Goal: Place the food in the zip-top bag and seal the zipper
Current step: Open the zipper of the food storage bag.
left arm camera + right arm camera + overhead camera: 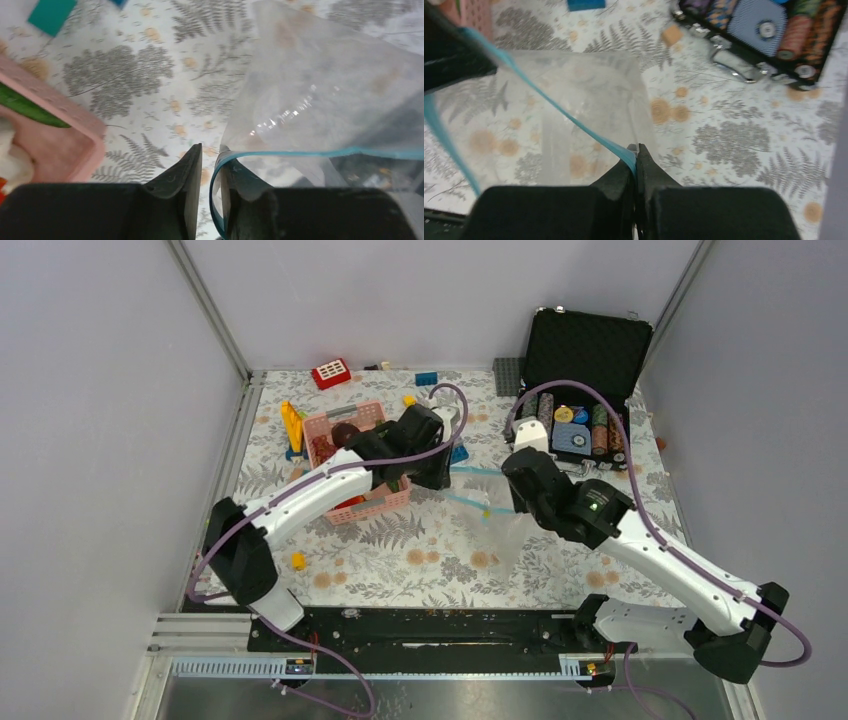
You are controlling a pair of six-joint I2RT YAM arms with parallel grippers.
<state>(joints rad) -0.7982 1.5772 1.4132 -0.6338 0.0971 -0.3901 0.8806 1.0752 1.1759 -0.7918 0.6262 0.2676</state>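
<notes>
The clear zip-top bag (505,530) hangs between my two grippers over the floral cloth. Its light-blue zipper (468,471) stretches from one gripper to the other. My right gripper (636,150) is shut on the zipper (574,122) at one end of the bag's mouth (574,80). My left gripper (210,155) has a narrow gap between its jaws. The zipper (310,153) loops through that gap against the right finger, not clamped. The bag (325,90) looks empty. The food lies in the pink basket (372,420): a maroon round fruit (345,432), a green pod (30,107) and a white piece (10,155).
An open black case (585,350) with poker chips (575,425) stands at the back right. Building blocks lie around the back: a red one (331,372), yellow ones (292,425), a blue one (427,378). A small yellow piece (298,560) lies at the front left.
</notes>
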